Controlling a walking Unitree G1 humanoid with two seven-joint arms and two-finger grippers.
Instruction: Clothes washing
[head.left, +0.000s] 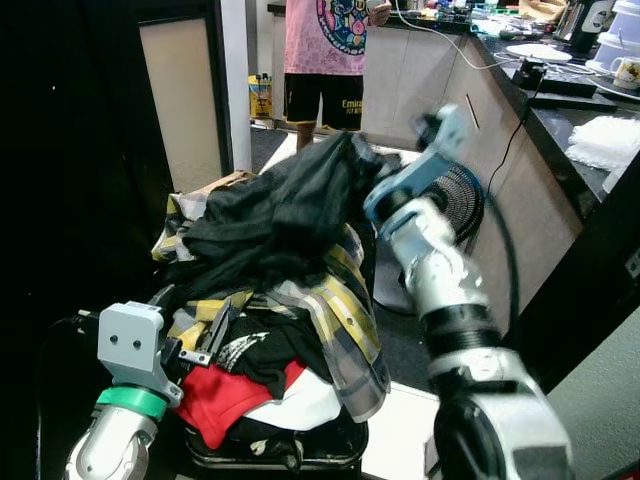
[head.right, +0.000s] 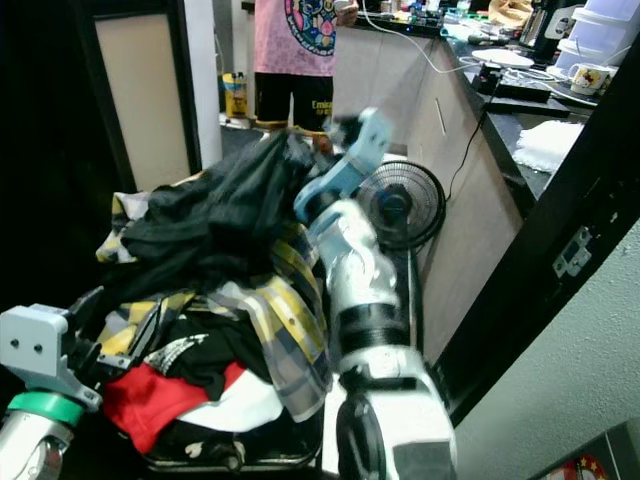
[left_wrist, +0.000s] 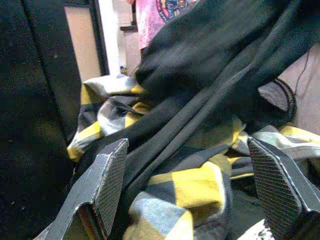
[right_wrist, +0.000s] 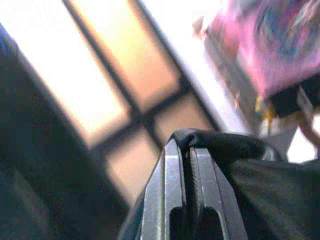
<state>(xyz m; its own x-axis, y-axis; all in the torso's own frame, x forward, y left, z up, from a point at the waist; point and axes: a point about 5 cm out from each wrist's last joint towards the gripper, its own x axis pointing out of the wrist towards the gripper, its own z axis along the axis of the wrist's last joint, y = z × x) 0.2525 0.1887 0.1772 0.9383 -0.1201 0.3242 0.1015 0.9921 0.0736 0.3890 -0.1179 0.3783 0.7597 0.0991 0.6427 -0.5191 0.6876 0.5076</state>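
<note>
The right gripper (right_wrist: 187, 150) pinches a black garment (head.left: 290, 200) above the heaped laundry basket (head.left: 300, 450); the left gripper (left_wrist: 190, 185) waits open beside the plaid shirt (head.left: 345, 320); lifting slowly should avoid snagging.

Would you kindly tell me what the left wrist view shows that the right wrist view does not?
Left wrist view alone: the left gripper open over the yellow plaid shirt, beside a fan. Right wrist view alone: the right gripper shut on a fold of the black garment, with a lit window behind. Both share that black garment and the person's pink shirt.
</note>
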